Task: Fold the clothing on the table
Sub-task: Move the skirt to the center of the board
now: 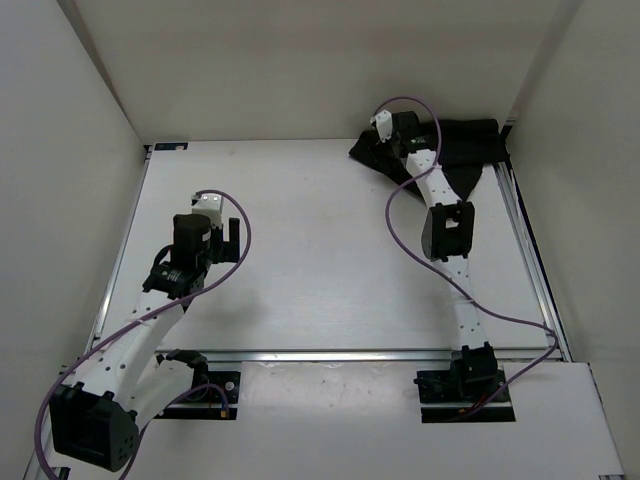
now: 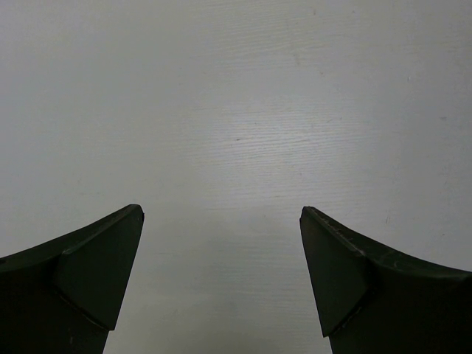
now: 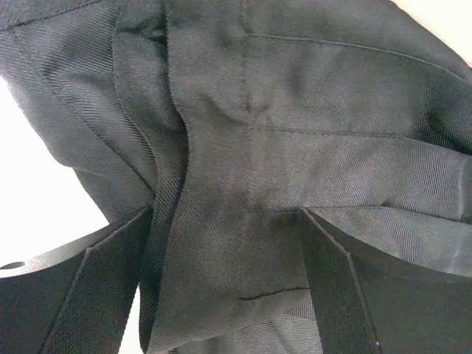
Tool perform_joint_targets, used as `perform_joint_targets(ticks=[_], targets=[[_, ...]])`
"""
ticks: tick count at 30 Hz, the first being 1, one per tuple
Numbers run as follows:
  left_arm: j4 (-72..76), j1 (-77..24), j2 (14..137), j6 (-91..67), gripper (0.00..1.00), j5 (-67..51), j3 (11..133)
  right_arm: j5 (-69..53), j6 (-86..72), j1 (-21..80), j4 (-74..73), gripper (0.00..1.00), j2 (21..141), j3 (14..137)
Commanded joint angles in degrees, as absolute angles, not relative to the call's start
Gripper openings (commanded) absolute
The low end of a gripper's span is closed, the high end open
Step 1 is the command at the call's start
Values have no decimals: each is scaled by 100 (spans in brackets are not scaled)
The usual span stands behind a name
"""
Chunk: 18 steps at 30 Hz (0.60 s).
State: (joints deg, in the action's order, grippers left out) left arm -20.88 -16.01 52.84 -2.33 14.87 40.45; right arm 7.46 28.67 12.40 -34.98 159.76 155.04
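The soft black pleated fabric garment (image 1: 465,140) lies bunched in the far right corner of the large flat white table (image 1: 300,260). The right gripper (image 3: 228,210) is down on it, fingers spread wide with a ridge of cloth between them (not pinched, as far as I can see). The left gripper (image 2: 221,214) hangs over bare tabletop on the left side, spread fully and holding nothing.
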Motion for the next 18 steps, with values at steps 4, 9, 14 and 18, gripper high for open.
perform_joint_targets(ticks=[4, 9, 14, 18], targets=[[-1960, -1564, 5168, -185, 99, 1538, 3981, 318, 2496, 1081, -3375, 83, 15584, 15592], [-1986, -1608, 5177, -246, 99, 1608, 3990, -589, 2144, 1002, -3683, 83, 15346, 15751], [-1951, -1591, 5133, -255, 99, 1564, 3990, 0, 2426, 1274, -3270, 82, 15179, 15118], [-1969, -1556, 5107, -264, 98, 1564, 3964, 841, 2601, 1379, -3147, 75, 15590, 15274]])
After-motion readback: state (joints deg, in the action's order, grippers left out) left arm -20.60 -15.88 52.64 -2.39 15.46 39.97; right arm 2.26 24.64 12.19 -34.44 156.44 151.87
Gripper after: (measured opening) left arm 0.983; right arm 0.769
